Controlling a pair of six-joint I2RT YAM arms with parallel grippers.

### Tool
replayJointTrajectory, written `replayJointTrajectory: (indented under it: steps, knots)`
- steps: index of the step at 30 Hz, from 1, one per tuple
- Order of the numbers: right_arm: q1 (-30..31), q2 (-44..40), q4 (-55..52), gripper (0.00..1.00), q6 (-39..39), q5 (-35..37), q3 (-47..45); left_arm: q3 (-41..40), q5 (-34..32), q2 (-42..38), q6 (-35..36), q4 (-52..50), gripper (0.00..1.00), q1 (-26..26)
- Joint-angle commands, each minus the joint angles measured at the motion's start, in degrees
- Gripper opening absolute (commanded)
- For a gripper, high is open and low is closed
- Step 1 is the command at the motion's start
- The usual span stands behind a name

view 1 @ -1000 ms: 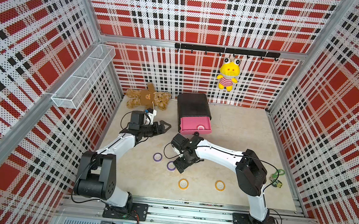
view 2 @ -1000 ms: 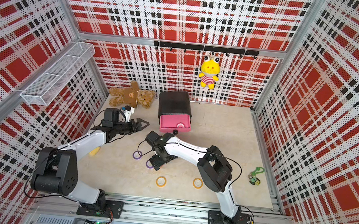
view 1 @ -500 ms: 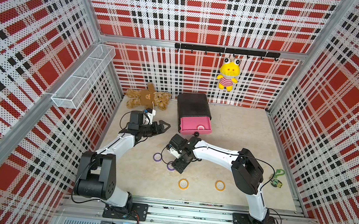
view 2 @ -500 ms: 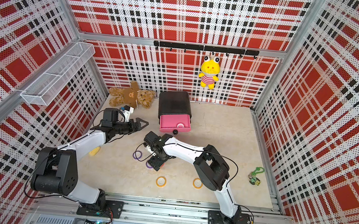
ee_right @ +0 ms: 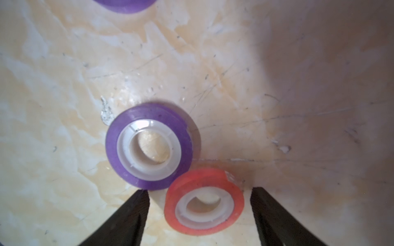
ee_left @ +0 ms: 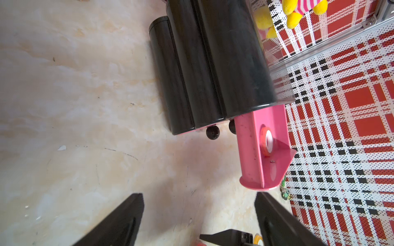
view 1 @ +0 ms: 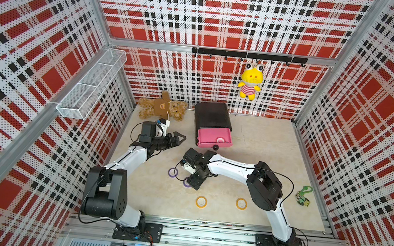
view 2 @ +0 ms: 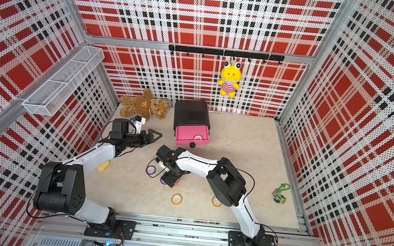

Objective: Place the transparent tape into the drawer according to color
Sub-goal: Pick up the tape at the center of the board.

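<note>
Pale marbled table (view 1: 268, 149) inside red, black and white plaid walls; clock read in the top views, 12 at the back wall

1. Chest (view 1: 213, 115), black, at 12 o'clock; its top drawer (view 1: 208, 136) stands pulled out, with one red-pink tape (view 1: 219, 140) lying inside near the front
2. My right gripper (view 1: 193, 181), near table centre, pointing down toward 7 o'clock; fingers parted, gripping nothing
3. My left gripper (view 1: 180, 136), at 10 o'clock, aimed at the chest; fingers wide and empty
4. Purple tape (view 1: 173, 172) at 9 o'clock of my right gripper, apart from it; second purple tape (view 1: 186, 183) half hidden under that gripper
5. Orange tape (view 1: 201, 201) at 6 o'clock; another orange tape (view 1: 241, 203) at 5 o'clock, well apart from it

Changed since a second ago: my right wrist and elbow have swung toward 9 o'clock; my left arm, the chest and the loose rings lie as they did

View against view: only my right wrist view shows the second red-pink tape (ee_right: 236, 204) whole, flat between my fingers and touching neither, its rim against the second purple tape; a top view gives just a red sliver of it. My left wrist view alone shows a round black knob (ee_left: 212, 132) on a closed drawer below the open one. A yellow lump (view 2: 103, 166) beside my left arm shows in a top view only
</note>
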Motion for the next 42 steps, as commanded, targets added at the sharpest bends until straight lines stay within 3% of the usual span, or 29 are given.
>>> replayJointTrajectory:
  steps: [1, 7, 22, 42]
  knots:
    - [0.0, 1.9, 0.1, 0.78, -0.6, 0.5, 0.8, -0.9, 0.6, -1.6, -0.1, 1.8, 0.89, 0.4]
    - [-0.2, 1.6, -0.2, 0.70, -0.7, 0.7, -0.9, -0.8, 0.9, -1.7, -0.3, 2.2, 0.89, 0.4]
    - [-0.2, 1.0, -1.4, 0.32, 0.5, 1.5, -1.3, -0.8, 0.9, -1.8, -0.5, 2.3, 0.89, 0.5]
    - [-0.4, -7.2, -7.4, 0.22, 4.7, 3.9, -0.1, -0.8, 1.0, -1.9, -0.7, 2.4, 0.89, 0.5]
